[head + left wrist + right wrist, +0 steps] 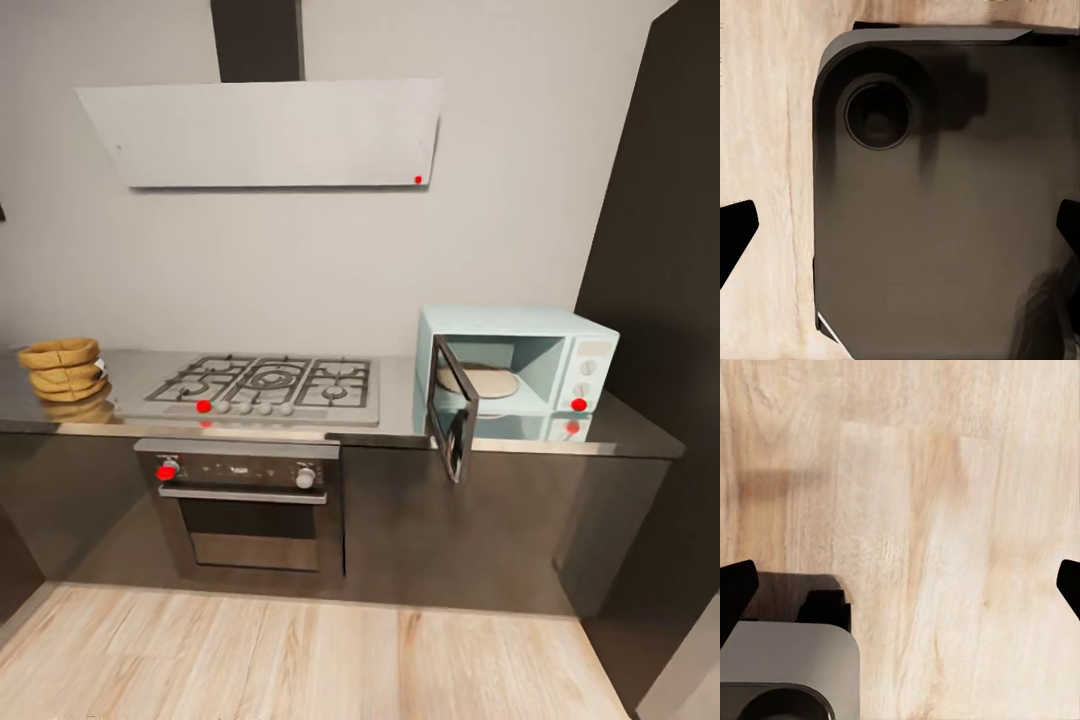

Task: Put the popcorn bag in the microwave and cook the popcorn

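Note:
The popcorn bag (62, 368), a squat mustard-tan sack with a rolled rim, sits on the far left end of the steel countertop (398, 398). At the right end stands the mint-blue microwave (560, 365). Its dark glass door (452, 412) is swung open toward me, and a round tan turntable lies inside. The popcorn is hidden. In the left wrist view my left gripper (900, 232) is open above the robot's dark base. In the right wrist view my right gripper (900, 589) is open above the pale wood floor. Nothing is between the fingers of either.
A gas hob (265, 385) with black grates lies between bag and microwave, above a black oven (245, 500) with a steel handle. A white slanted hood (265, 133) hangs overhead. A tall dark cabinet (665, 250) closes the right side. Wood floor (300, 660) lies before the cabinets.

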